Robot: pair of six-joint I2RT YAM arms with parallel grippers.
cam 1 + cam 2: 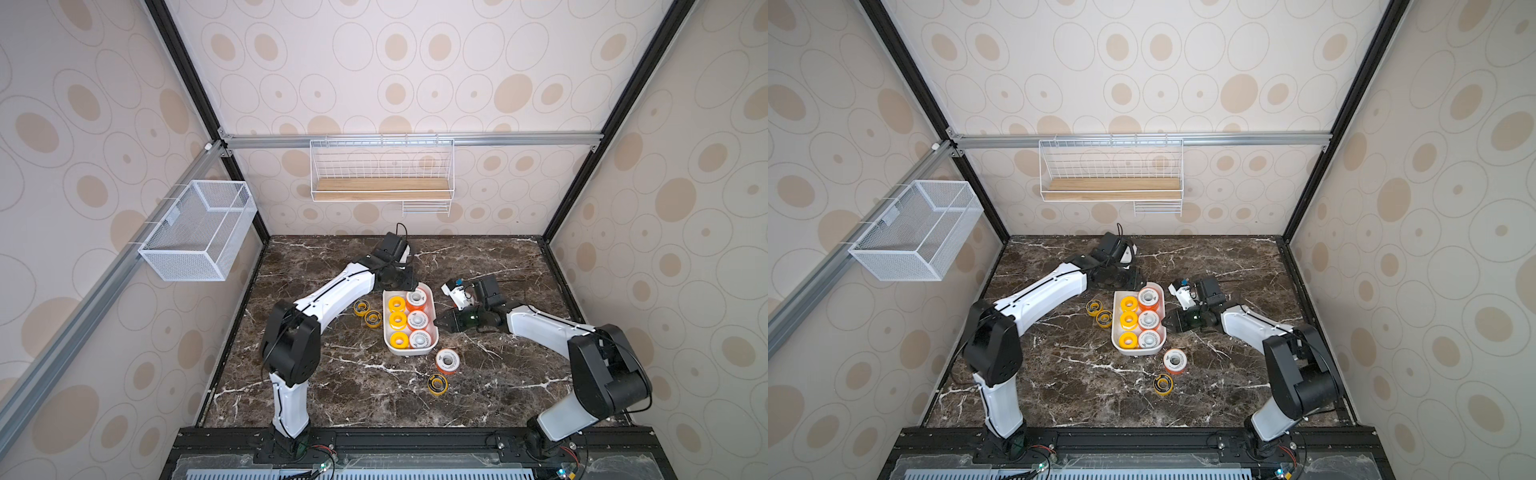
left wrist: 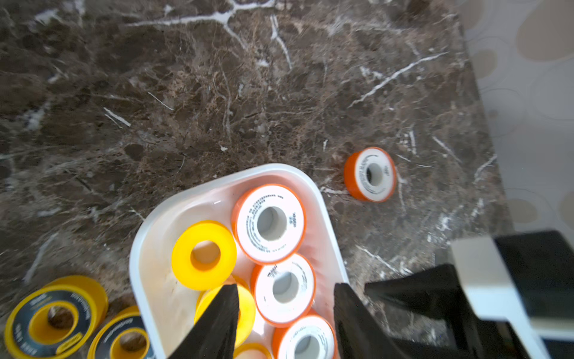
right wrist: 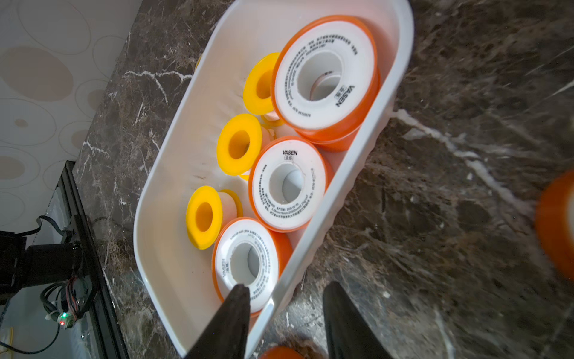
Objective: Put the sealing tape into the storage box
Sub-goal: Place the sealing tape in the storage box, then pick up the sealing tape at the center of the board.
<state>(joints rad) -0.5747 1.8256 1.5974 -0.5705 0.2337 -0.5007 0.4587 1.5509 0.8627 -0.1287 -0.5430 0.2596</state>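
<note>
While both jaws stand part-open, gripping nothing, orange spools [image 3: 290, 183] in the storage box [image 3: 174, 186] read "VASEN".

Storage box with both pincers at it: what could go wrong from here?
The right pincer is open astride the storage box wall; a sideways pull could drag or tip the box.
One orange spool sits stacked on another by the wall; a bump might knock it out.

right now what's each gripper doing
left gripper: open, holding nothing, above the storage box
right gripper: open, jaws either side of the storage box wall, holding nothing
</note>
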